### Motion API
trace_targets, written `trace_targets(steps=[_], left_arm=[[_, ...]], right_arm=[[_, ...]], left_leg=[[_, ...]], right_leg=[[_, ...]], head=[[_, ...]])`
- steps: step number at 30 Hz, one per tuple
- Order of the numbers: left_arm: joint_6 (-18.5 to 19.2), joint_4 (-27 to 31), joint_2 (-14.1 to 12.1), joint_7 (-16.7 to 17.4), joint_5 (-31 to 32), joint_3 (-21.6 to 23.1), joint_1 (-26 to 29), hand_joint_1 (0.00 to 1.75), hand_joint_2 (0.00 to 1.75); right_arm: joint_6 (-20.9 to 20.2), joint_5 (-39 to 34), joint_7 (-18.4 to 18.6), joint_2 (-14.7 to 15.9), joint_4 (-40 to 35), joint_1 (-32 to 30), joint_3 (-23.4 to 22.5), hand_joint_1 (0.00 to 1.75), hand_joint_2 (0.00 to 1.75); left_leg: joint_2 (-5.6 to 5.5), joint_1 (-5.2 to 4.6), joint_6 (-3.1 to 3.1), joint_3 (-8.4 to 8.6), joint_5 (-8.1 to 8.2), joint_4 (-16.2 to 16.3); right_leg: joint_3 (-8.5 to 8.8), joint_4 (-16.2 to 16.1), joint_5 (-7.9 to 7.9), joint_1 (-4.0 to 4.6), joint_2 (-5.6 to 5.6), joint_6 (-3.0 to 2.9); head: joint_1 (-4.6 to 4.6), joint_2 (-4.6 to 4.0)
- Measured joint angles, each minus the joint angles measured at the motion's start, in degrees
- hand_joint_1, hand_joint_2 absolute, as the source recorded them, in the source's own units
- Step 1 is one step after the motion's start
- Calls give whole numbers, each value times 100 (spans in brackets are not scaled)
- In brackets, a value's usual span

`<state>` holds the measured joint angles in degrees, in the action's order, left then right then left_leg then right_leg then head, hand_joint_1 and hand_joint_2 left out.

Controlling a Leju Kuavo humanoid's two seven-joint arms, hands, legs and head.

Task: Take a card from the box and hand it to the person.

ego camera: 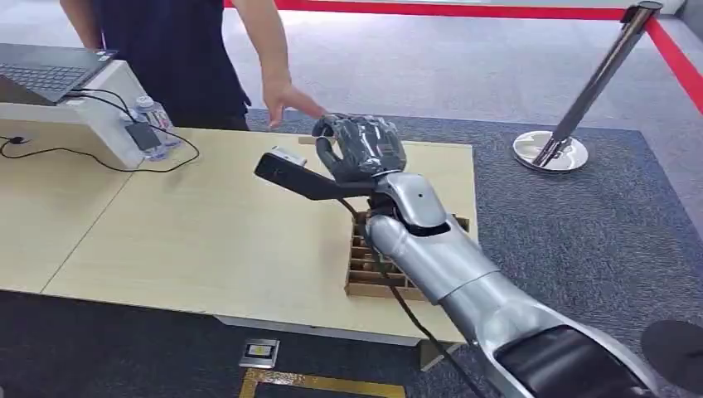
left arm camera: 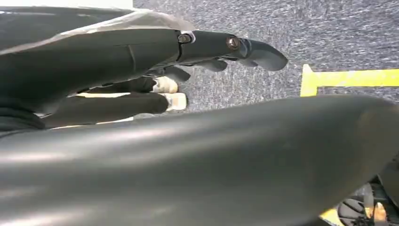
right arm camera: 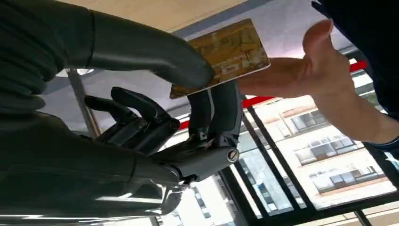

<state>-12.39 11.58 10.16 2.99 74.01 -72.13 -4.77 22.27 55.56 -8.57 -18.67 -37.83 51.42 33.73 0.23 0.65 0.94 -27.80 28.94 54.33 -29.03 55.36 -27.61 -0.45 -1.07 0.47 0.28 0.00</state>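
Note:
My right hand (ego camera: pixel 358 148) is raised over the far side of the light wooden table (ego camera: pixel 191 240), beyond the partitioned cardboard box (ego camera: pixel 371 267). In the right wrist view its thumb and fingers (right arm camera: pixel 214 110) pinch a gold card (right arm camera: pixel 227 52) by one end. The person's open hand (right arm camera: pixel 324 70) is right beside the card's free end, fingers reaching behind it; I cannot tell whether they touch it. That hand (ego camera: pixel 286 101) also appears just left of and beyond mine. My left hand (left arm camera: pixel 221 47) hangs by my body over the carpet, fingers stretched out, holding nothing.
A laptop (ego camera: pixel 46 70) on a white stand, a water bottle (ego camera: pixel 154 121) and black cables (ego camera: pixel 99 157) occupy the table's far left. The person stands behind the table. A chrome stanchion (ego camera: pixel 572 112) stands on the carpet at the right.

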Motion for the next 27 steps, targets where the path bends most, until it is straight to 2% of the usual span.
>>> trace_targets(steps=[17, 18, 19, 27], left_arm=[[46, -15, -22, -55, -44, 0, 15, 0, 0], [46, -15, -24, -53, -46, 0, 15, 0, 0], [42, -15, -24, -52, -46, 0, 15, 0, 0], [37, -17, -24, -59, -118, -9, 22, 0, 0]], right_arm=[[33, -103, 7, -46, 146, 4, 22, 175, 175], [11, -111, -2, -46, 146, 4, 26, 110, 175], [-20, -146, -9, -48, 144, 4, 28, 0, 175], [-608, -1025, -352, 77, -228, -104, 28, 0, 175]], left_leg=[[0, 0, 0, -1, 0, 0], [0, 0, 0, -1, 0, 0], [0, 0, 0, -1, 0, 0], [0, -1, 0, -2, 0, 0]], right_leg=[[-2, 0, 0, 0, 0, 0], [-2, 0, 0, 0, 0, 0], [-2, 0, 0, 0, 0, 0], [-4, -2, 0, 0, 0, 0]], head=[[0, 0], [0, 0], [0, 0], [0, 0]])
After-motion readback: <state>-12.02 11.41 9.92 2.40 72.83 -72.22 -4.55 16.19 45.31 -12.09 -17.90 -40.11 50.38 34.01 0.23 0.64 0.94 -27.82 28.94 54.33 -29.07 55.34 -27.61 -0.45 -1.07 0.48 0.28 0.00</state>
